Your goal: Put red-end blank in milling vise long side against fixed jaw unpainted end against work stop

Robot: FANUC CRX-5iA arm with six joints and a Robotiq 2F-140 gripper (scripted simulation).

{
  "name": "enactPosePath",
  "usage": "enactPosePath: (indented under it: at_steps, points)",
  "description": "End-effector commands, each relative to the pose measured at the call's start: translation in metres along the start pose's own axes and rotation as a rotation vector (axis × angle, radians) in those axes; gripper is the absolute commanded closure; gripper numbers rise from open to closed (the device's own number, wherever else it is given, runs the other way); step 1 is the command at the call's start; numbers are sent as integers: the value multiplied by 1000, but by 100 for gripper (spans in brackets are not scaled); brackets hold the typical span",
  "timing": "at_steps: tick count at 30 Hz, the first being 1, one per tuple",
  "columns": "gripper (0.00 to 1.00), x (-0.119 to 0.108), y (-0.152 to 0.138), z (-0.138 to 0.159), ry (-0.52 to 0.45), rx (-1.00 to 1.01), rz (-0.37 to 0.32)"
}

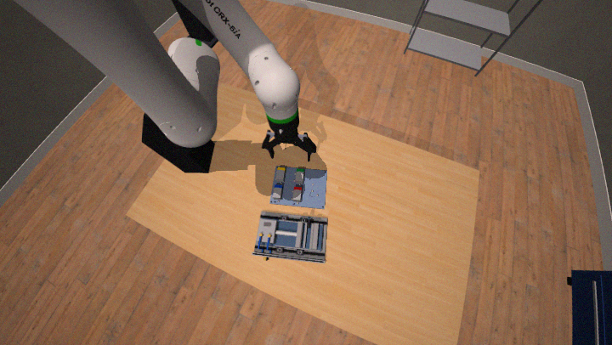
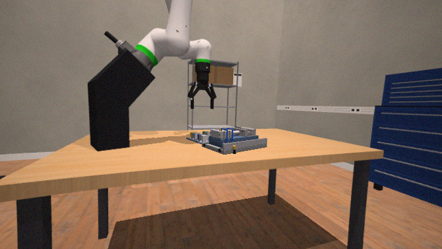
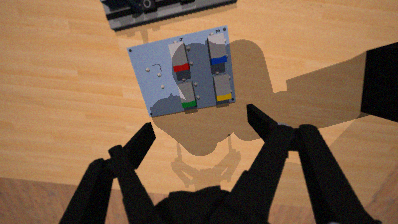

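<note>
The grey blank with the red end lies on the blue plate, also seen from above. Three other blanks lie on the plate: one with a blue end, one with a green end and one with a yellow end. The milling vise stands next to the plate, with blue hoses on its left end block. Nothing lies between its jaws. My gripper is open and empty, high above the table, just off the plate's edge on the side away from the vise.
Small pins stand on the plate's bare part. The robot's black base stands at the table's back left. A metal shelf is behind the table and a blue tool cabinet to the right.
</note>
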State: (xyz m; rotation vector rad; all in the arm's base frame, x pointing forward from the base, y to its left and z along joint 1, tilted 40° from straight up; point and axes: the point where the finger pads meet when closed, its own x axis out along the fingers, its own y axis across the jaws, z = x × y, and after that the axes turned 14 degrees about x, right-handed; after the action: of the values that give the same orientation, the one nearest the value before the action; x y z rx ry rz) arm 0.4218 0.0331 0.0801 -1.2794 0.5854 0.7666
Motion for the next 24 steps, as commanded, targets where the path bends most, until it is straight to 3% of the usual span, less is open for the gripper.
enactPosePath:
  at_steps: [1, 12, 15, 24]
  points:
    - [0, -9, -1, -5, -2, 0, 2]
    - [0, -41, -2, -22, -8, -1, 11]
    - [0, -40, -3, -21, -2, -1, 5]
    - [0, -71, -4, -37, -6, -1, 9]
